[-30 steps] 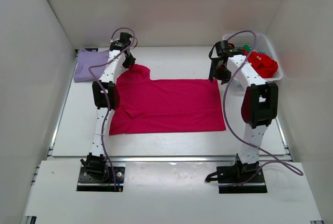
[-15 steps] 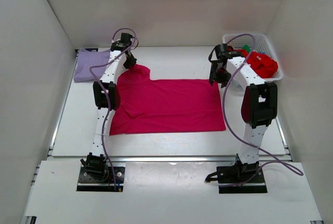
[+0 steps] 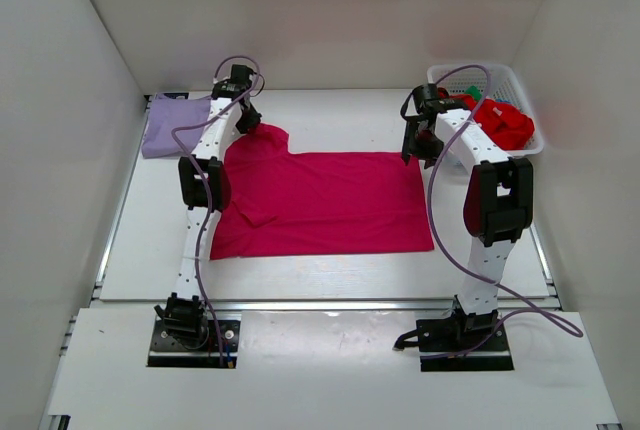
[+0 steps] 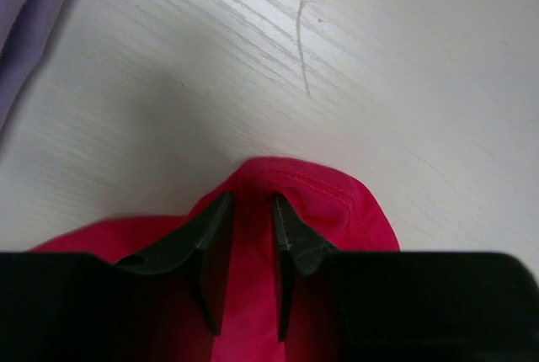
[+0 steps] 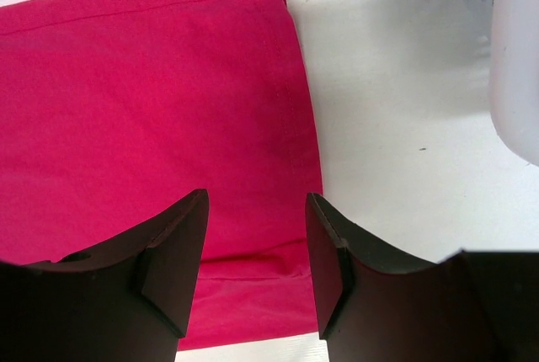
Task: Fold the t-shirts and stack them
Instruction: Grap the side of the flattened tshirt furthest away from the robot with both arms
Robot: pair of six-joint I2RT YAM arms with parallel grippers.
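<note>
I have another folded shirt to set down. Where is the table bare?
Bare: the far strip of table beyond the magenta shirt, between lavender shirt and basket; also the near strip before it. Crowded: the middle and both far corners.

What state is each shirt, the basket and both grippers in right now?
Magenta t-shirt, spread flat.
Lavender t-shirt, folded, at far left.
Red t-shirt, crumpled in the basket.
White basket, upright, holding clothes.
Left gripper, jaws narrow astride a magenta fold, grip unclear.
Right gripper, open above the magenta hem.
</note>
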